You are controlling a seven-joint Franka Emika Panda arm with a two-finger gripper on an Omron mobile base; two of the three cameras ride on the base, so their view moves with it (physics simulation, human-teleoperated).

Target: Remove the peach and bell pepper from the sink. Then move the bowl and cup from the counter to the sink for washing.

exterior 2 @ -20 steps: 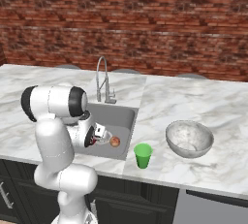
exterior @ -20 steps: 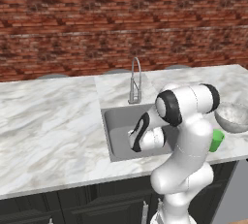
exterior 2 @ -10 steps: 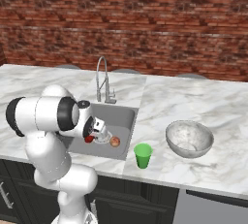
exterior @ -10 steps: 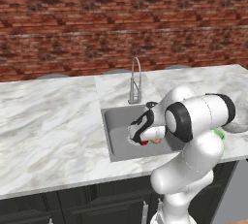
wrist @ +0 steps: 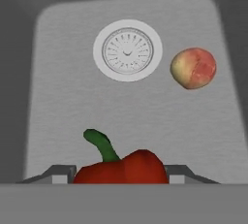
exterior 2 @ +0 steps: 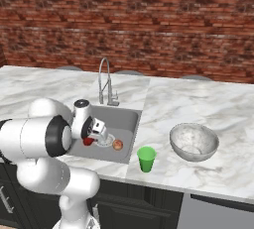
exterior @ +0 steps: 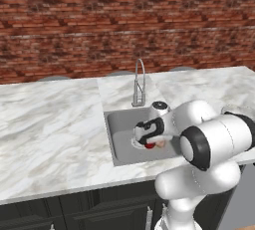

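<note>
Gripper (wrist: pixel 121 177) down in grey steel sink (wrist: pixel 58 97), jaws around glossy red bell pepper (wrist: pixel 123 168).
Grasp likely; pale orange-pink peach (wrist: pixel 193 68) beside round drain (wrist: pixel 128 50).

The arm bends low and forward, its hand (exterior 2: pixel 94 135) pointing down with fingers apart.

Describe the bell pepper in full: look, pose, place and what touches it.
The bell pepper is glossy dark red, lumpy, with a curved green stem pointing up toward the drain in the hand view. It sits in the sink, between the fingertips of the pincer; whether they touch it cannot be told. The peach lies apart beside the drain.
</note>
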